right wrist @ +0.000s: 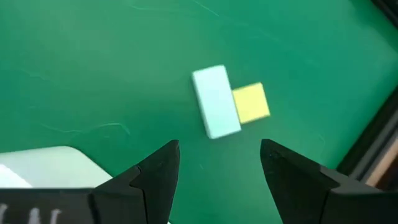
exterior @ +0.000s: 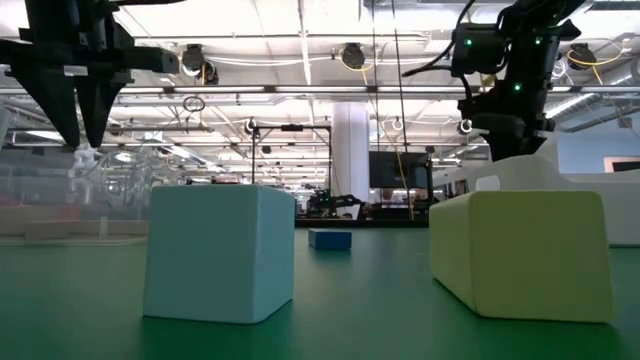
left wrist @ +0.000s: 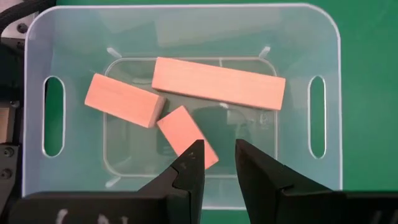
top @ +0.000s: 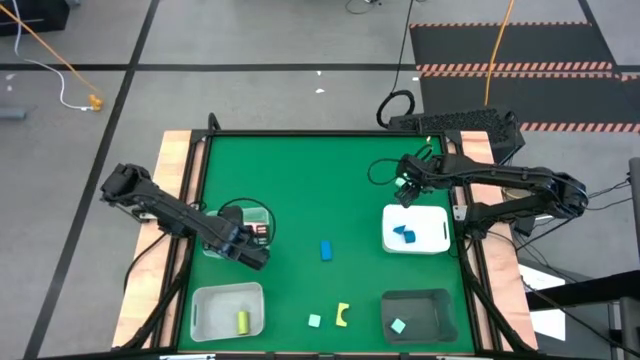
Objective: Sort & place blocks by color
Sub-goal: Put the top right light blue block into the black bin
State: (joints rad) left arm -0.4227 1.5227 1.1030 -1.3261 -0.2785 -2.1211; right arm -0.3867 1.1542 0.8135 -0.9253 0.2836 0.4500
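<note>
Your left tool hangs over the clear tray, jaws parted only a crack and empty, above three salmon blocks lying inside its walls. Your right tool hovers near the surface's far right edge, half open and empty, above a teal block touching a yellow block.

- Three blocks lie in the clear tray, at nine o'clock.
- Two blocks sit in the tray at three o'clock.
- One block lies at centre.
</note>
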